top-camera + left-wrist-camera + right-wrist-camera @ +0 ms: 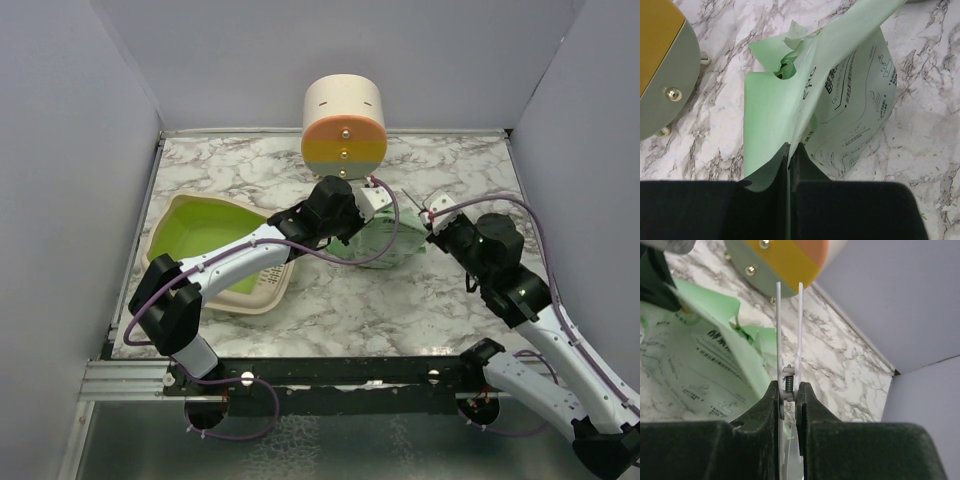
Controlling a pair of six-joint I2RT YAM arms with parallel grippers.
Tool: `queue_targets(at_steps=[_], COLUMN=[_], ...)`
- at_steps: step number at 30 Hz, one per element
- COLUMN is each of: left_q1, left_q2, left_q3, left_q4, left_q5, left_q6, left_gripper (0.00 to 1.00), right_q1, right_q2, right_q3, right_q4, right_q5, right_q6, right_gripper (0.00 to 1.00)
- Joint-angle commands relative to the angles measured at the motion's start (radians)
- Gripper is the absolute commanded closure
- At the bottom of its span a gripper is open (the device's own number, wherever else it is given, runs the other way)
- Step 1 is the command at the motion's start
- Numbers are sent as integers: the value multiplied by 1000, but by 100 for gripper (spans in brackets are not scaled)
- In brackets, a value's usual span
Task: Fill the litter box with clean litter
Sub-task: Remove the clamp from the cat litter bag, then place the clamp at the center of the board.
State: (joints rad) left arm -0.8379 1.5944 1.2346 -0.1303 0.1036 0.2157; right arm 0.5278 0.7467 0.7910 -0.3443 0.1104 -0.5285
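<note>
Litter box (195, 228) sits on the marble bench (350, 305), well to the left of our left claw (790, 152) and nearer the arm bases. Its lime-green inside faces up, and our left forearm crosses above its right-hand side. That claw is pinched tight on a folded edge of the mint-green bag (850, 100). The bag spreads out ahead of the claw, dark print upward, with a ragged opening near its far end. We cannot see any granules inside it.

Our right claw (789, 387) is just to the right of the bag, its fingers closed narrow on a thin white two-bladed tool (778, 330) with a small spring at the grip. The blades point straight ahead of the claw. The cream cylinder (343, 125) with its orange, yellow and teal face stands beyond both claws, by the far wall.
</note>
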Motion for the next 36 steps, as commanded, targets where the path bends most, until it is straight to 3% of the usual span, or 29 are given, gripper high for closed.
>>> queue_targets(at_steps=[1, 7, 13, 20, 31, 36], left_q1=[4, 4, 3, 4, 4, 6], left_q2=[-1, -12, -26, -42, -39, 6], left_q3=[20, 22, 27, 47, 75, 154], left_q4=[29, 26, 12, -13, -9, -11], left_q5=[-21, -22, -26, -40, -64, -178], left_q6=[-11, -19, -13, -6, -39, -9], left_gripper=[100, 100, 100, 100, 100, 100], right_q1=[-19, -91, -532, -783, -870, -870], right_q2=[-8, 111, 460, 839, 1071, 1126], right_q3=[71, 139, 394, 678, 706, 653], right_q4=[53, 120, -3, -142, -160, -126], right_q5=[95, 164, -251, -466, -462, -442], right_q6=[47, 45, 244, 338, 298, 276], right_gripper=[99, 99, 99, 99, 99, 99])
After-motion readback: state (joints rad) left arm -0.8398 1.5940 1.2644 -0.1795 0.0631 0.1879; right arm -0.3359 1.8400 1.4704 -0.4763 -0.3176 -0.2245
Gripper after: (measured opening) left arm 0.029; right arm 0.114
